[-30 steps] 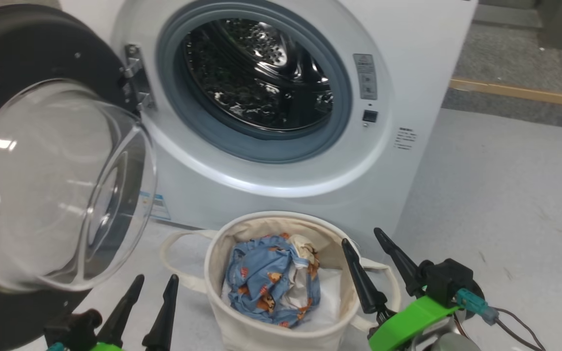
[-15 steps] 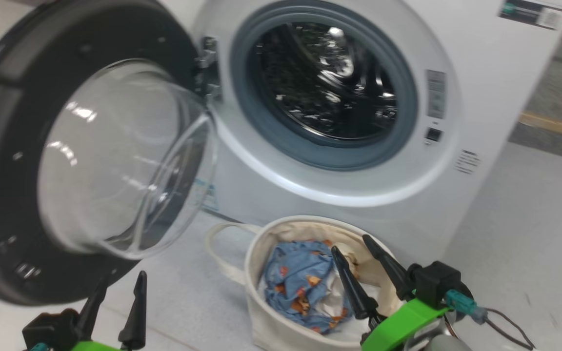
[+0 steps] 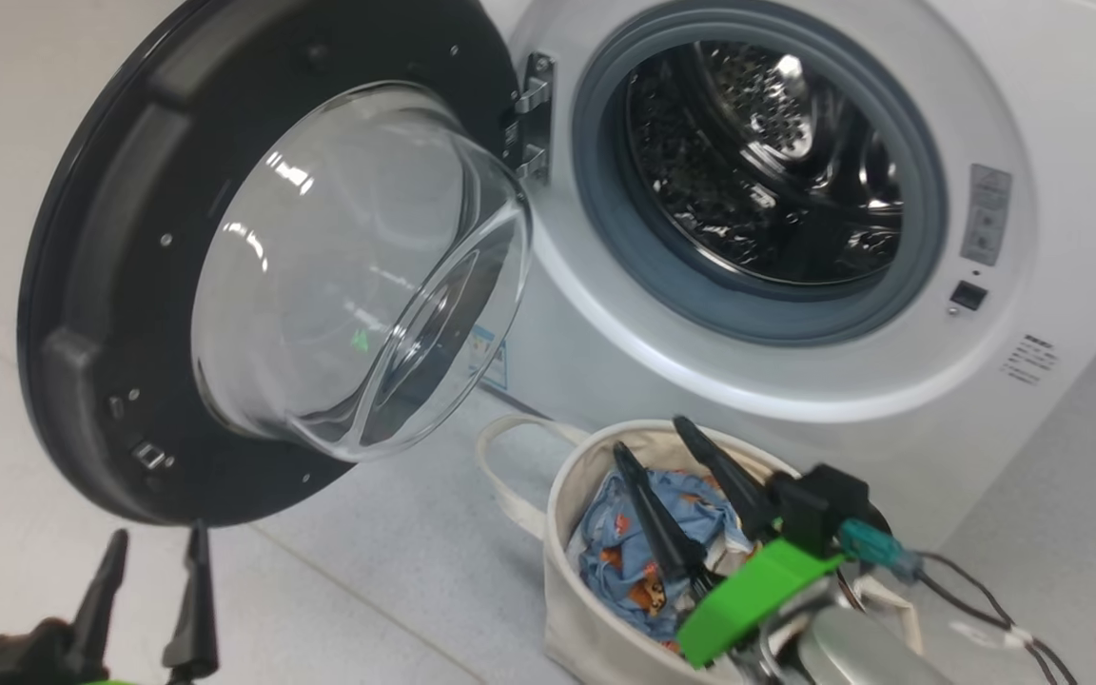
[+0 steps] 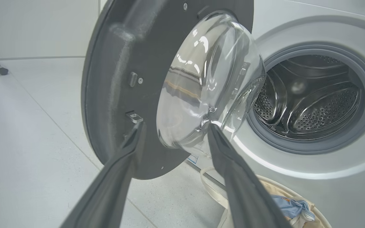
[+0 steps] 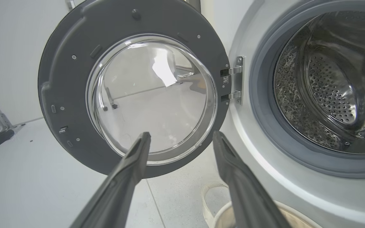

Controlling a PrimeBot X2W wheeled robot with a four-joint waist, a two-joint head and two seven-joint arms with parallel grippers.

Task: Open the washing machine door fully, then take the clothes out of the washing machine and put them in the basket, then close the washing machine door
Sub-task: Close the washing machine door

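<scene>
Dark tapered fingers, both pairs spread wide and empty. Left gripper [image 3: 156,542] sits low, near the washing machine door [image 3: 110,285]. Right gripper [image 3: 653,438] is over the basket [image 3: 567,485], where the clothes [image 3: 610,547] lie.

Door stands swung wide of the washing machine [image 3: 795,381]. Likely stiff, hinged and glossy: push at its outer edge, not the slick glass bowl [image 3: 348,266].

Grey panel label [image 3: 986,214] and blue label [image 3: 488,344]: print unreadable.

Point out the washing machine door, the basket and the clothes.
washing machine door [image 3: 101,285], head view, black inner rim.
basket [image 3: 569,623], head view, outer canvas wall.
clothes [image 3: 605,561], head view, blue printed fabric.
</scene>
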